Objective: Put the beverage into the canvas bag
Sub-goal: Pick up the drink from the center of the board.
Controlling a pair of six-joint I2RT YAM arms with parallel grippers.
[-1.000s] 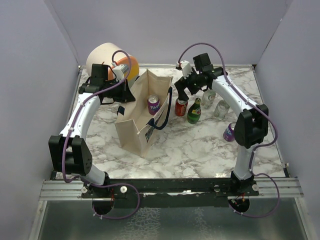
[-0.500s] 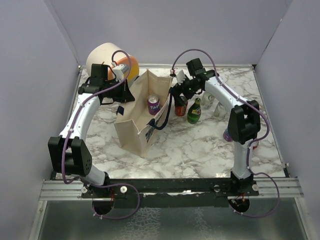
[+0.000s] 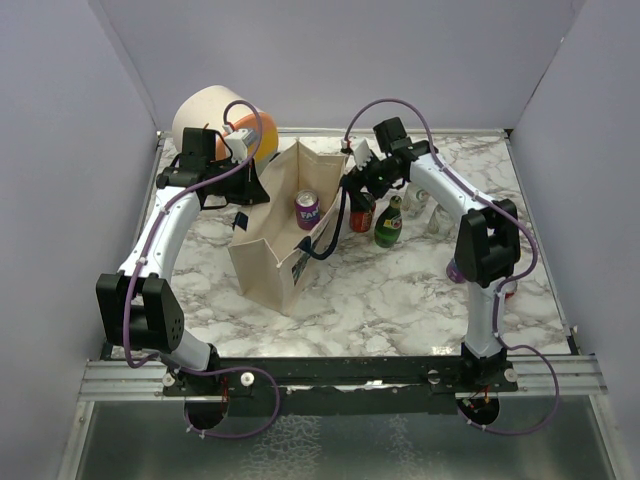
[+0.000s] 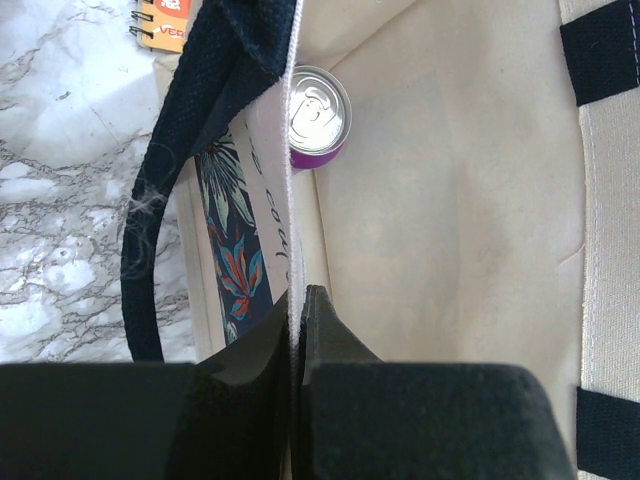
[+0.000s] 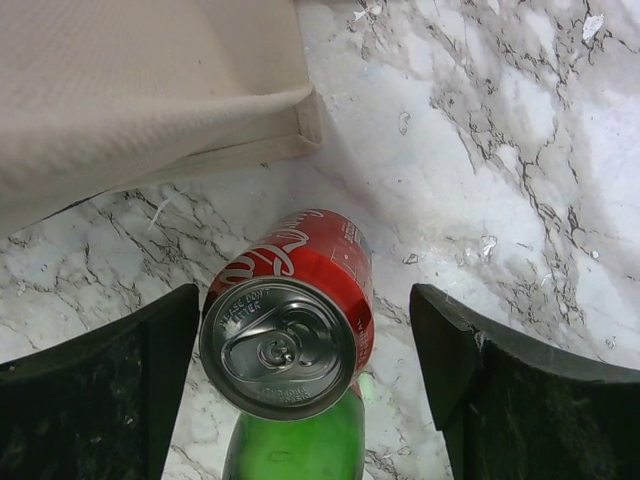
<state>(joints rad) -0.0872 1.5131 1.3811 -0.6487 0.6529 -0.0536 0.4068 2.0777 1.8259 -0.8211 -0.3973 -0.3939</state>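
Observation:
The beige canvas bag (image 3: pixel 275 245) stands open left of centre, with navy handles (image 4: pixel 215 80) and a purple can (image 3: pixel 307 210) inside; the can also shows in the left wrist view (image 4: pixel 318 115). My left gripper (image 4: pixel 298 310) is shut on the bag's rim at its far-left side. A red cola can (image 5: pixel 290 310) stands upright on the marble just right of the bag (image 5: pixel 150 90); in the top view the can (image 3: pixel 361 215) sits under my right gripper (image 3: pixel 362 182). My right gripper (image 5: pixel 300 350) is open, its jaws either side of the can, not touching it.
A green bottle (image 3: pixel 388 222) stands right beside the red can, and shows below it in the right wrist view (image 5: pixel 295 450). Clear glasses (image 3: pixel 432 215) stand further right. A purple can (image 3: pixel 458 266) sits by the right arm. A cream-and-orange drum (image 3: pixel 215 120) lies at the back left. An orange notebook (image 4: pixel 165 20) lies by the bag.
My right gripper has moved left and down from beside the glasses to over the red can. The left gripper and the bag have stayed still.

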